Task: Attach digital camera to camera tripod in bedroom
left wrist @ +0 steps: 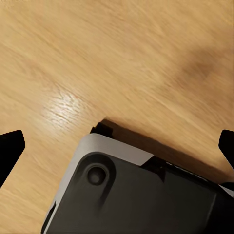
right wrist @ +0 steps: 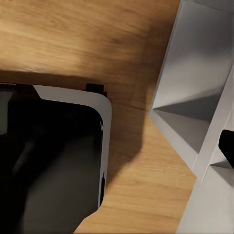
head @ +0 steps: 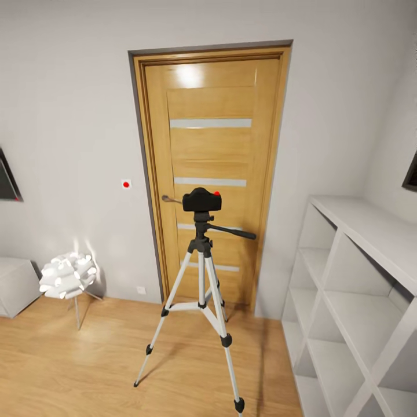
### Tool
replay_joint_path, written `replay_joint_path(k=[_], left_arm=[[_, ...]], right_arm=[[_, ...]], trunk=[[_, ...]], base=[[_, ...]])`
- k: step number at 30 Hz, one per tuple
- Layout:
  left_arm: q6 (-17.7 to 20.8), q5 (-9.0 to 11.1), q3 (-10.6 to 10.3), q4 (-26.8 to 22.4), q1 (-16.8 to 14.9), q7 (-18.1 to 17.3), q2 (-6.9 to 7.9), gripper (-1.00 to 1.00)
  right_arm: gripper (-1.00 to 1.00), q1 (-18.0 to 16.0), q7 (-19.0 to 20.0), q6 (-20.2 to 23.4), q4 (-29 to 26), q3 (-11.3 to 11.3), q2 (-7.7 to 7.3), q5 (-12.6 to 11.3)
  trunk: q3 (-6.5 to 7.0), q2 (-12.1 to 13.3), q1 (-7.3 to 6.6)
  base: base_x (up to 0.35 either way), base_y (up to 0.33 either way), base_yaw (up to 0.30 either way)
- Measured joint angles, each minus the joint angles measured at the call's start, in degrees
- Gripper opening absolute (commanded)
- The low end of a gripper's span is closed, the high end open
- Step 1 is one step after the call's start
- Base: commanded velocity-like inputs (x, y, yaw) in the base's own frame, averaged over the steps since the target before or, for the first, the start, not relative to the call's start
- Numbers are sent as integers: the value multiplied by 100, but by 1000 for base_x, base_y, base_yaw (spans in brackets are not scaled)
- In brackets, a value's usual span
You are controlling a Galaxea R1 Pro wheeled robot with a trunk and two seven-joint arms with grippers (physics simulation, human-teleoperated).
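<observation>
The digital camera (head: 201, 200), a small black box with a red dot on top, sits on the black head of the camera tripod (head: 201, 289). The tripod stands on the wood floor in front of the oak door (head: 211, 145), its pan handle pointing right. In the left wrist view my left gripper (left wrist: 117, 146) hangs open over the floor, its dark fingertips (left wrist: 9, 146) at both picture edges, nothing between them. My right gripper (right wrist: 117, 146) also looks open, one fingertip (right wrist: 228, 146) showing beside the white shelving (right wrist: 195, 73). Both grippers are low by my base, far from the camera.
White cube shelving (head: 353, 301) lines the right wall. A white ball-shaped lamp (head: 68, 275) on thin legs and a grey cabinet (head: 14, 284) stand at the left. My dark base (left wrist: 136, 200) with its grey rim lies under both wrists. Bare floor lies before the tripod.
</observation>
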Motion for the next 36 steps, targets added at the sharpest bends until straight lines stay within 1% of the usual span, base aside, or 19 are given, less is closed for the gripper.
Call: replay_joint_path(k=[36], left_arm=[[-3, 0, 0, 0, 1, 0, 0, 100]], right_arm=[[100, 25, 0, 6, 8, -9, 0, 0]], trunk=[[331, 0, 0]], base=[[0, 0, 0]])
